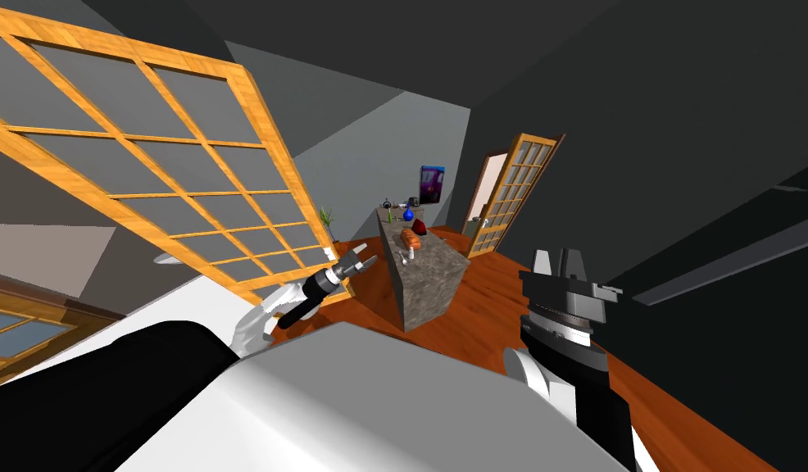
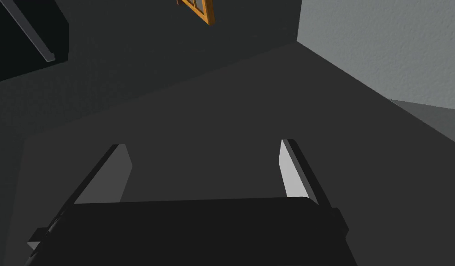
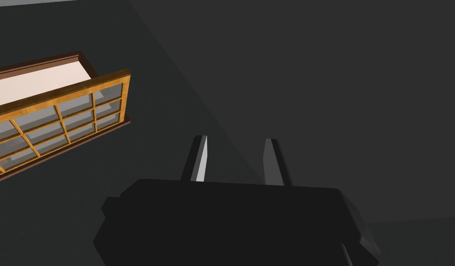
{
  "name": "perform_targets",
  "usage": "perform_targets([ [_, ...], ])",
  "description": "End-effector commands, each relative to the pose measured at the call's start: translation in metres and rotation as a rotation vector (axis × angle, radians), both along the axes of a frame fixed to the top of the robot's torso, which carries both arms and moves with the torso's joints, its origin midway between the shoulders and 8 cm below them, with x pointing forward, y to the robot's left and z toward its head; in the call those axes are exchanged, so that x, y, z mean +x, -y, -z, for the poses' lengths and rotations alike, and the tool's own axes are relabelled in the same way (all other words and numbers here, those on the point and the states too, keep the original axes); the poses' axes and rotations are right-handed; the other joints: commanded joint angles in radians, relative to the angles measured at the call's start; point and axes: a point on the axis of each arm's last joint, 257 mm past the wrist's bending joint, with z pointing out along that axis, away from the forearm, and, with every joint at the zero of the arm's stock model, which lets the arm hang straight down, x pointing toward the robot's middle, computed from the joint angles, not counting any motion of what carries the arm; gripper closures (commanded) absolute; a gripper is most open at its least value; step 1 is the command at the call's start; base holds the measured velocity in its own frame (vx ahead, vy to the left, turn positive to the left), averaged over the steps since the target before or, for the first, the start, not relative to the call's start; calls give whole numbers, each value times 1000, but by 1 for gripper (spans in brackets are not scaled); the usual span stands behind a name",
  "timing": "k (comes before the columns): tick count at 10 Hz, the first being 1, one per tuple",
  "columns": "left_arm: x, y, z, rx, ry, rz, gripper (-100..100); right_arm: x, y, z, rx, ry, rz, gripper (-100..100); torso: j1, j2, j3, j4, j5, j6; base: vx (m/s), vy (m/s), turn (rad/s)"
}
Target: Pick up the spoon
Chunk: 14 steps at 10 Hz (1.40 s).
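A grey stone counter (image 1: 431,287) stands far ahead on the wooden floor. Small things lie on its top: a blue vase (image 1: 408,215), a dark red thing (image 1: 419,227), an orange thing (image 1: 410,238) and a small pale thing (image 1: 406,258) near its closest end, which may be the spoon; it is too small to tell. My left gripper (image 1: 368,253) (image 2: 204,144) hangs open and empty, well short of the counter and to its left. My right gripper (image 1: 558,254) (image 3: 236,138) is raised on the right, its fingers a narrow gap apart with nothing between them.
A large wooden lattice door (image 1: 148,156) leans in close on the left, just beside my left arm. Another lattice door (image 1: 509,197) stands open beyond the counter. A plant (image 1: 325,220) and a wall picture (image 1: 432,183) are at the back. Dark walls close in the right side.
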Motion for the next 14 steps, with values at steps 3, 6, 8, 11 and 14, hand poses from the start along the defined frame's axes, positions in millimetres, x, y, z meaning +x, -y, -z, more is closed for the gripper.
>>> perform_targets([
  [3,5,-4,25,168,-8,-16,-100,0,0,0,0,0,0,0,0,0,0,0,0,0,-3,-25,-44],
  [6,7,-10,46,305,-15,-26,-100,0,0,0,0,0,0,0,-1,-1,0,0,0,0,5,-39,-51],
  [8,9,-19,66,428,-24,-29,-100,0,0,0,0,0,0,0,0,-1,-1,0,0,0,11,-43,-86],
  [11,10,-29,88,564,-31,-29,-100,0,0,0,0,0,0,0,0,-1,-1,0,0,0,8,-36,-53],
  [14,10,-42,110,706,-37,-23,-100,0,0,0,0,0,0,0,-1,-2,-1,0,0,0,16,-45,-63],
])
